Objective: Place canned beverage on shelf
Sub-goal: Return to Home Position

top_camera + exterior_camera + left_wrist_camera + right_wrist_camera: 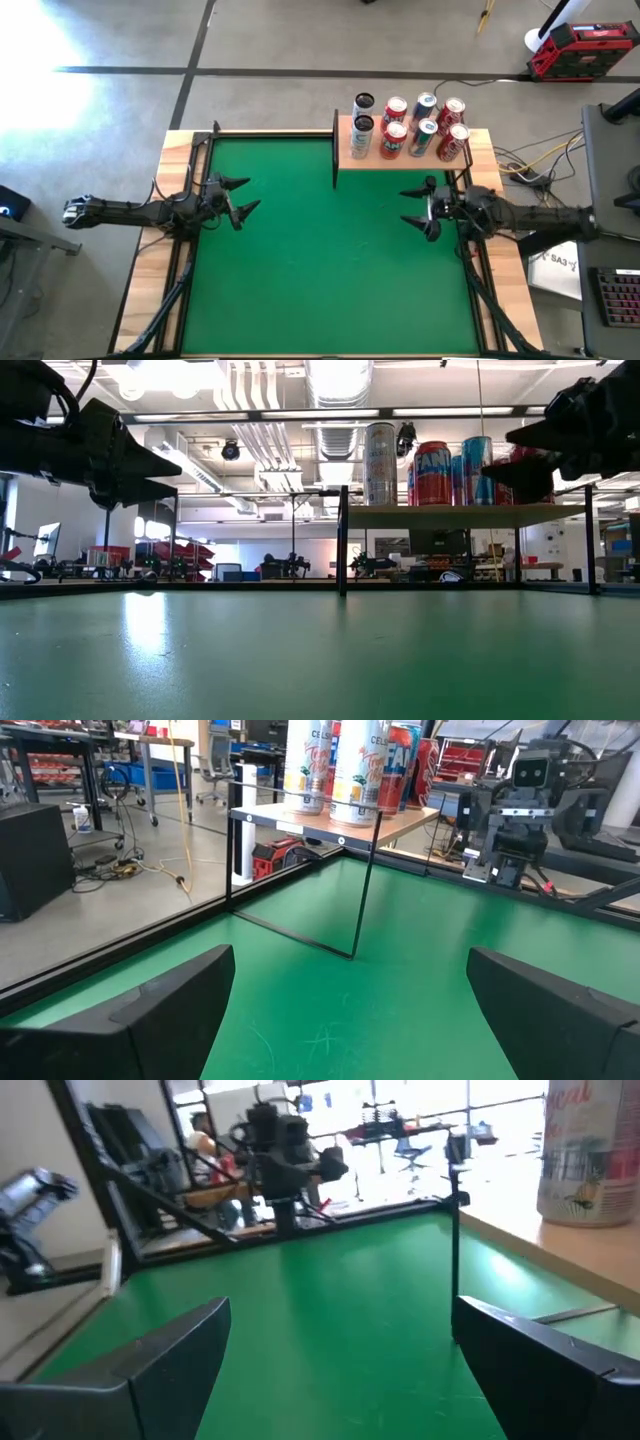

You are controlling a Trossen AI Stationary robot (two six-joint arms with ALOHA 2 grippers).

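Now my left fingers (pixel 237 184) and right fingers (pixel 415 193) hang wide apart and empty above the green mat (pixel 300 270); eight red, white and blue metal drink cans (pixel 393 141) stand in two rows on the small light-wood shelf (pixel 344 146).

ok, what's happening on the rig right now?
Nothing is being held. Eight cans stand on the shelf in two rows of four, the white-yellow cans at its left end. The left gripper and right gripper are both open and empty, raised above the green mat at opposite sides, the right one just in front of the shelf.
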